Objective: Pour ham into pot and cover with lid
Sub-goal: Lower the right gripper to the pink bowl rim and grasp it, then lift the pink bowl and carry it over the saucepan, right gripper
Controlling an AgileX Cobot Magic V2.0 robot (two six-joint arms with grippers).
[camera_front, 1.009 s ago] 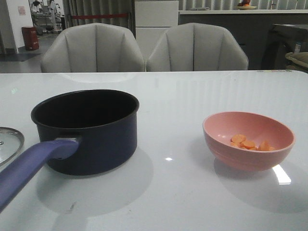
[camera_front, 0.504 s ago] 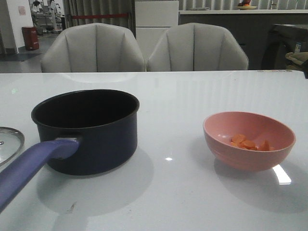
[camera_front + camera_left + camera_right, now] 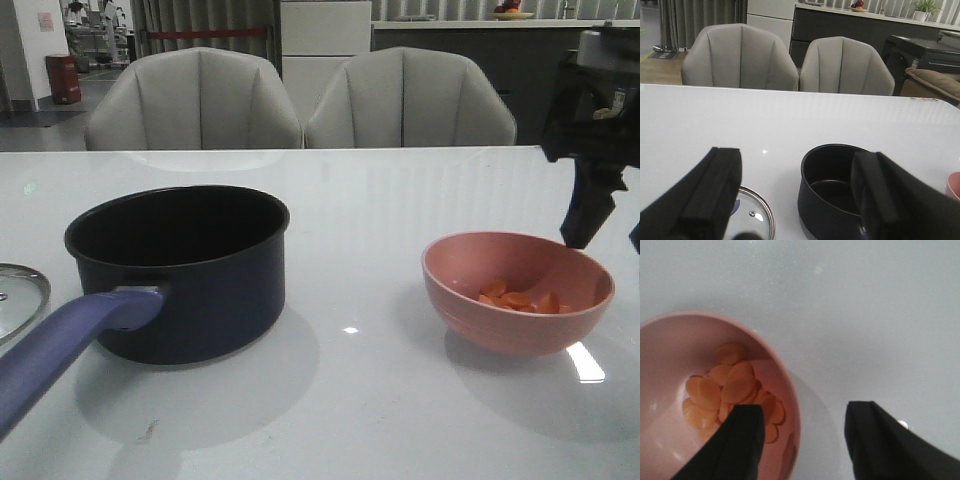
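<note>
Opening step, the approach to the ham: the right gripper hangs above the far right rim of the pink bowl, jaws spread wide and holding nothing. In the right wrist view one finger sits over the bowl's interior and the other finger over bare table, so the rim lies between the jaws, though not yet touched as far as can be judged. The ham, a small heap of orange slices, rests at the bottom of the bowl, just inside the inner finger. The next move, by my reading, calls for a descent until the jaws straddle the rim, a firm close on it, then a lift and carry toward the pot without tilting early (the slices are loose and would spill). The left gripper is likewise wide open and empty; between its jaws, farther off, stand the pot and, nearer the one finger, the lid lying flat on the table. Compared with half a second ago, the right arm has entered the front view; pot, lid and bowl are unmoved.
</note>
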